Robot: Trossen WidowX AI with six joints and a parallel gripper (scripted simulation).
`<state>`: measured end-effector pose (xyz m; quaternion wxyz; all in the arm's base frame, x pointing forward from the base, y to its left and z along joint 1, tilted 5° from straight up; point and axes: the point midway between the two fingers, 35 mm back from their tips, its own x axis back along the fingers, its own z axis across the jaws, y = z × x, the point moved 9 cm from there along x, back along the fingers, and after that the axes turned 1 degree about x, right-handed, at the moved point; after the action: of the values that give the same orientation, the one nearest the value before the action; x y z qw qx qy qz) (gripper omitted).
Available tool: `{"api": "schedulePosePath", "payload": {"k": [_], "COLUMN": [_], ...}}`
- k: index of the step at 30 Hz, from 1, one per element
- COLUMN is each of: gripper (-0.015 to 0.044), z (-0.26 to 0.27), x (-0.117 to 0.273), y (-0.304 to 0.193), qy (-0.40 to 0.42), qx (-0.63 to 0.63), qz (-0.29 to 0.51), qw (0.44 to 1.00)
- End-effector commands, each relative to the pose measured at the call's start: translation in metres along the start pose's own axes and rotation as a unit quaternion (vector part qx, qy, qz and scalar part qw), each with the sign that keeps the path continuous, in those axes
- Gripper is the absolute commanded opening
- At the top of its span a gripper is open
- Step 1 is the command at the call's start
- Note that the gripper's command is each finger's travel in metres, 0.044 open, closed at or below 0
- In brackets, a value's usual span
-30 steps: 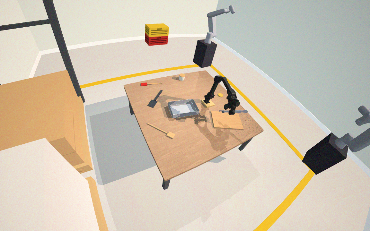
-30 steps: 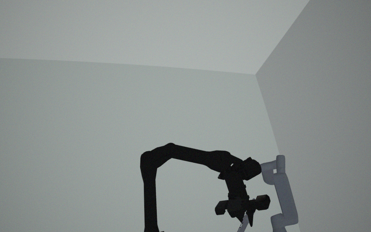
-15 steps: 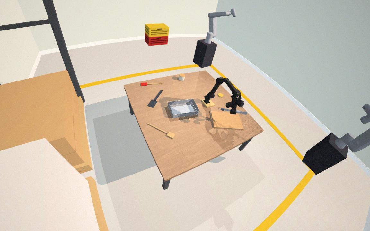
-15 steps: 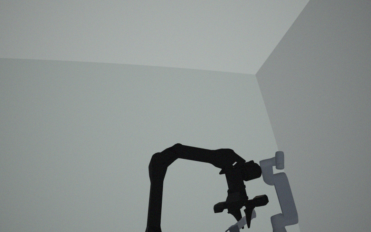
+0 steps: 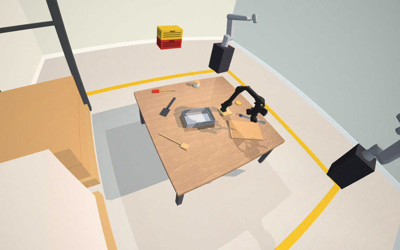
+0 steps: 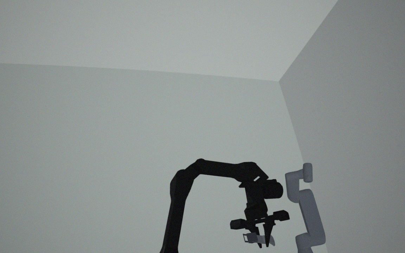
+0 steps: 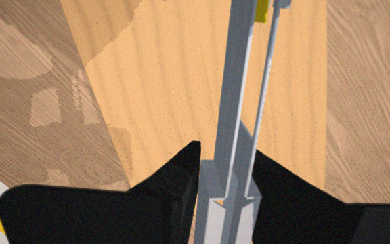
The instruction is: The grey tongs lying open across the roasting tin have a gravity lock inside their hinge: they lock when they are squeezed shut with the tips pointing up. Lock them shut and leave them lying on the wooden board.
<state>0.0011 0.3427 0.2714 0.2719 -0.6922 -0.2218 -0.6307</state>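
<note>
Fingers clamped on the grey tongs, the arm seems ready to lower them onto the wooden board.

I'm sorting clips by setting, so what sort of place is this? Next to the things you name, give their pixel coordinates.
Probably a robotics lab or workshop: a black robot arm point(image 5: 245, 90) point(image 6: 219, 168) on a brown wooden table point(image 5: 151, 108), grey robot arms on black pedestals, and yellow floor lines point(image 5: 151, 82).

Held tongs seemingly clear the wooden board beneath.
</note>
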Motion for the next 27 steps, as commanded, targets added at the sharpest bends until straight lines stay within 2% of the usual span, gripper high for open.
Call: {"api": "schedulePosePath", "payload": {"k": [1,27], "gripper": [-0.015,-0.015], "z": [-0.001,0.003], "x": [0.004,-0.026], "y": [-0.002,-0.005], "qy": [0.006,0.006], "qx": [0.007,0.007], "qz": [-0.014,-0.014], "qw": [1.0,1.0]}}
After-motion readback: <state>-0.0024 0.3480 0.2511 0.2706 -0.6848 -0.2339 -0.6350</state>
